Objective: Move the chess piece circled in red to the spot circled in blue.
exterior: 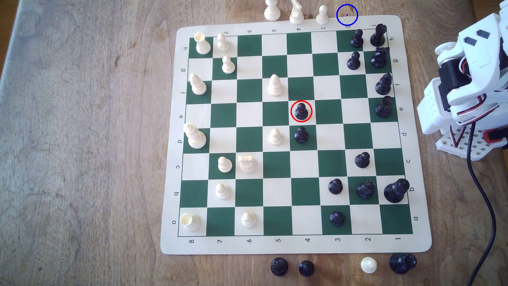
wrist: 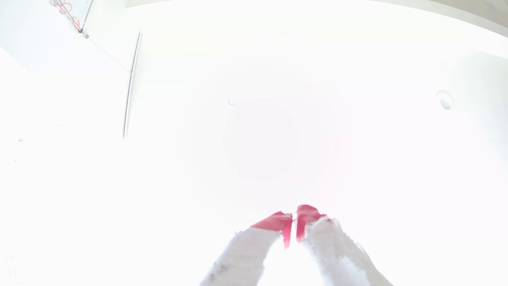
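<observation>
The chess piece circled in red [exterior: 301,111] is a small black pawn standing upright on a white square near the middle of the green-and-white board [exterior: 294,244]. The spot circled in blue [exterior: 347,14] lies on brown wood just past the board's far edge, beside a white pawn [exterior: 322,15]. The white arm [exterior: 467,90] is folded up at the exterior view's right edge, off the board and far from the pawn. In the washed-out wrist view, my gripper [wrist: 294,217] has its red-tipped fingers [wrist: 275,221] pressed together with nothing between them.
Another black pawn [exterior: 301,134] stands one square nearer than the circled one, and a white pawn [exterior: 275,85] stands one file to its left. Captured white pieces [exterior: 296,13] line the far edge; several pieces [exterior: 306,268] sit along the near edge. A black cable [exterior: 483,192] runs down the right.
</observation>
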Controlling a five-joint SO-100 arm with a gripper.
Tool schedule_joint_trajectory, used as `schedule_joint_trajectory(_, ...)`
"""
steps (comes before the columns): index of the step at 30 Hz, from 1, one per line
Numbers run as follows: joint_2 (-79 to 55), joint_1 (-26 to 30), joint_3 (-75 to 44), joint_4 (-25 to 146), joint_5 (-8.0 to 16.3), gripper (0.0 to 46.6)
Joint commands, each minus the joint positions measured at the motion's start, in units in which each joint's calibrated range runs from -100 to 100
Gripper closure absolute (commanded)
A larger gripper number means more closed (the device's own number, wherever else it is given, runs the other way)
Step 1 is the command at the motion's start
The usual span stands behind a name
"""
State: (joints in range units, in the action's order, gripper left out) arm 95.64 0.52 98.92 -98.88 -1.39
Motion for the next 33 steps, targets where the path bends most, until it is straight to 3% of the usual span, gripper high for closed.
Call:
schedule_joint_trajectory(1,0.2,-1.5,1.0,5.8,-0.1,42.5)
schedule_joint_trajectory(8,0.2,-1.5,-0.8,30.1,-0.1,42.6)
schedule_joint_trajectory(19,0.1,-2.2,-13.6,78.7,0.3,42.7)
schedule_joint_trajectory(24,0.1,-0.9,-18.1,89.3,0.6,43.0)
schedule_joint_trajectory(31,0.1,-3.9,-21.5,108.4,0.6,43.3)
schedule_joint_trajectory(33,0.1,-5.3,-23.7,116.0,1.4,45.5)
